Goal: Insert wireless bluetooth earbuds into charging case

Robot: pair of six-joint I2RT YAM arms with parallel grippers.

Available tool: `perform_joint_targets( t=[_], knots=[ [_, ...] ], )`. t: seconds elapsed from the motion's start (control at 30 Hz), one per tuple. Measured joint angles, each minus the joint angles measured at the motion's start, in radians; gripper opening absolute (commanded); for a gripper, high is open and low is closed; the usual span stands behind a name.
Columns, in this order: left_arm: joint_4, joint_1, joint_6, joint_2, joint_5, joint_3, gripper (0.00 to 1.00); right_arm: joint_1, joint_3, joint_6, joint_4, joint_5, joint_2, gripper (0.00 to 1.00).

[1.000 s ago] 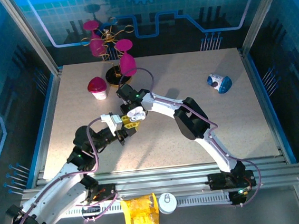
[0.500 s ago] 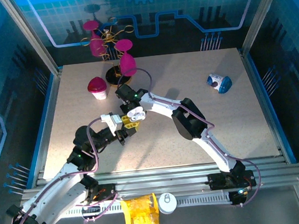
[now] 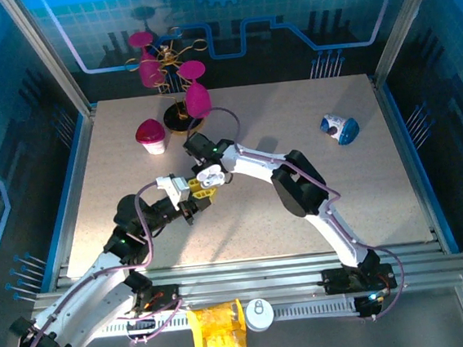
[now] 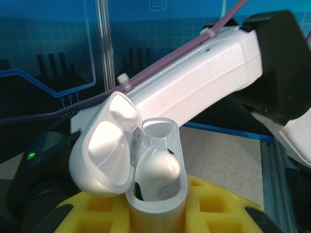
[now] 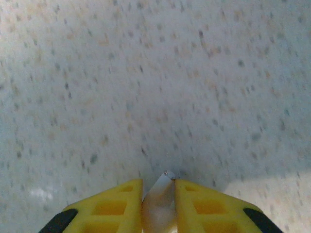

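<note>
Left gripper (image 4: 156, 222) was clamped on the lower body of the charging case (image 4: 158, 209), holding it upright above the table with its lid (image 4: 104, 145) hinged open to the left. One seated earbud (image 4: 158, 167) lay in the near well; the far well (image 4: 156, 130) looked empty. Right gripper (image 5: 158, 187) had its yellow fingers (image 5: 116, 204) pinched nearly together on a small pale piece, taken to be the second earbud (image 5: 158, 206), though too little of it showed to be sure. It hung over bare table (image 5: 146, 73). In the top view the right gripper (image 3: 207, 180) sat just beside the left gripper (image 3: 189, 197), with the open white case plain to see at the left fingertips. Risks judged from here: the grip on the second earbud looked shallow and the piece glossy, so any squeeze or knock against the case rim could squirt it out onto the table. Its stem direction could not be read, so it might meet the far well at the wrong angle and jam or ride up. The open lid stood close to the approach path; a finger brushing it could snap it shut or twist the case in the left grip. Pressing down hard could also slide the case through the left fingers or unseat the earbud already in place. The two wrists being so close, a collision between them was also possible.
</note>
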Motion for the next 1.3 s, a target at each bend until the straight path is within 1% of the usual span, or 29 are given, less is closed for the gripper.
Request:
perform_joint_targets(
  t=[0.17,0.37,0.57,0.67,0.83,0.9,1.0,1.07,1.13,1.3],
  knots=[
    [-0.001,0.0,0.0,0.0,0.0,0.0,0.16,-0.002,-0.264,0.023,0.04,0.011,-0.187,0.2],
    [-0.001,0.0,0.0,0.0,0.0,0.0,0.16,-0.027,-0.6,0.069,0.093,0.04,-0.456,0.2],
    [-0.001,0.0,0.0,0.0,0.0,0.0,0.16,-0.076,-0.892,0.135,0.106,0.074,-0.698,0.21],
    [0.0,0.0,-0.001,0.004,0.0,0.0,0.16,-0.115,-0.997,0.17,0.105,0.073,-0.774,0.21],
    [0.0,0.0,-0.001,0.029,0.0,0.0,0.16,-0.188,-1.125,0.226,0.13,0.038,-0.809,0.22],
    [0.0,0.0,-0.001,0.037,0.0,0.0,0.16,-0.2,-1.143,0.245,0.143,0.024,-0.811,0.23],
    [0.0,0.0,-0.001,0.04,0.0,0.0,0.16,-0.201,-1.147,0.266,0.159,0.014,-0.811,0.29],
    [0.0,0.0,-0.001,0.04,0.001,0.0,0.16,-0.201,-1.148,0.275,0.166,0.007,-0.811,0.36],
    [0.0,0.0,-0.001,0.04,0.001,0.0,0.16,-0.201,-1.152,0.287,0.174,-0.003,-0.815,0.41],
    [0.0,0.0,-0.001,0.04,0.0,0.0,0.16,-0.201,-1.203,0.298,0.179,-0.008,-0.887,0.51]
  ],
)
